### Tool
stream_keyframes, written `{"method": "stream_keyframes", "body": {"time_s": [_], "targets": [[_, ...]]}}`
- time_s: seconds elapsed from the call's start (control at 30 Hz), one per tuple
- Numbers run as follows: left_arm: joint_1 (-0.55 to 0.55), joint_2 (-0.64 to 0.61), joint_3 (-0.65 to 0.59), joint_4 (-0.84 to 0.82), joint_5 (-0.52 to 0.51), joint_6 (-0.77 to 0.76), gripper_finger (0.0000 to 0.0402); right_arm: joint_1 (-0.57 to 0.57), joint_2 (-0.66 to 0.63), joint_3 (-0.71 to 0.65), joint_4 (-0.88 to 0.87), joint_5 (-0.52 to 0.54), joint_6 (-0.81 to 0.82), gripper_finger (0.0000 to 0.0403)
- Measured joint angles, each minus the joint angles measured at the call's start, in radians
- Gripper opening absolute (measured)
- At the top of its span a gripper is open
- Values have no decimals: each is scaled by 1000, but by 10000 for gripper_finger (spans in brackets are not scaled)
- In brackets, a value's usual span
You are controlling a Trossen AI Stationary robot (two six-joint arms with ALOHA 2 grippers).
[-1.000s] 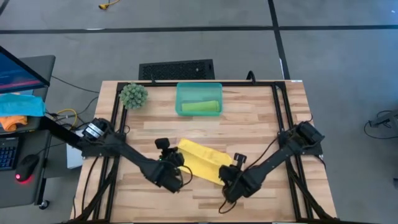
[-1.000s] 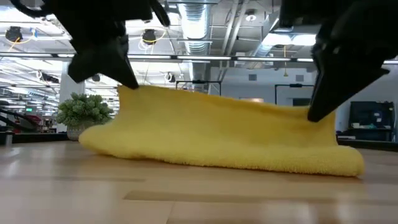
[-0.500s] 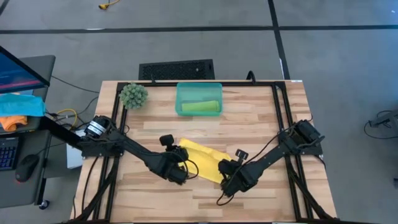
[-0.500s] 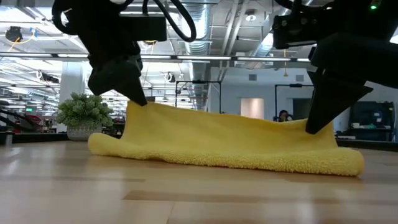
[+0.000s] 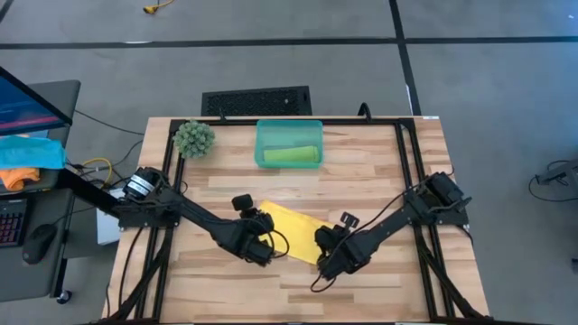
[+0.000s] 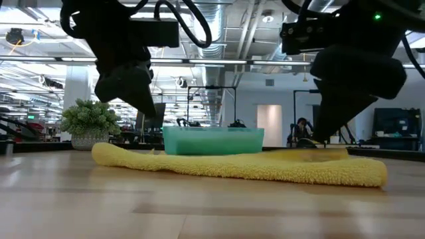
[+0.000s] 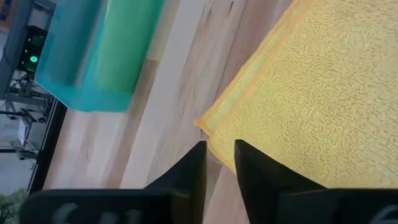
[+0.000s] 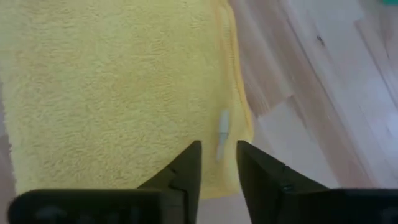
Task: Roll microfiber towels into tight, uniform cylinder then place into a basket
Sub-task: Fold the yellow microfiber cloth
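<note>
Towel (image 5: 291, 231), yellow, lies flat mid-table between left gripper (image 5: 260, 246) and right gripper (image 5: 327, 259), both slightly spread above its corners, likely positioned to begin rolling; basket (image 5: 288, 129) waits behind, holding the green towel (image 5: 292, 155).

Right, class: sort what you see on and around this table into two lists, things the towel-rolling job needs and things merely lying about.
Job:
yellow towel, flat on the table
green towel, in the basket
basket
left gripper
right gripper

Lying about:
plant ball
blue cloth
orange cloth
</note>
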Motion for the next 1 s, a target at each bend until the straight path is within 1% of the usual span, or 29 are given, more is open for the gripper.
{"method": "stream_keyframes", "body": {"time_s": [0.1,0.17,0.27,0.33,0.47,0.57,0.63,0.77,0.87,1.0], "targets": [[0,0,0,0,0,2,100,-7,0,0,-3,-6,-2,151],[0,0,0,0,11,9,111,-8,0,0,-11,-35,-10,171],[0,0,0,1,64,13,117,-5,-2,0,-39,-64,-8,192],[-1,0,0,3,103,2,118,5,-5,0,-66,-76,-3,198],[-19,0,-5,56,114,4,119,31,-5,1,-132,-83,25,199],[-22,0,-37,185,125,61,119,58,-5,3,-154,-95,73,194],[-8,0,-70,308,175,114,119,72,-5,18,-167,-88,93,189],[40,2,-135,532,334,220,119,97,-6,66,-231,-33,79,181],[66,2,-146,607,359,257,119,103,-6,118,-338,12,70,177],[96,2,-146,618,362,262,119,90,-6,192,-493,92,69,173]]}}
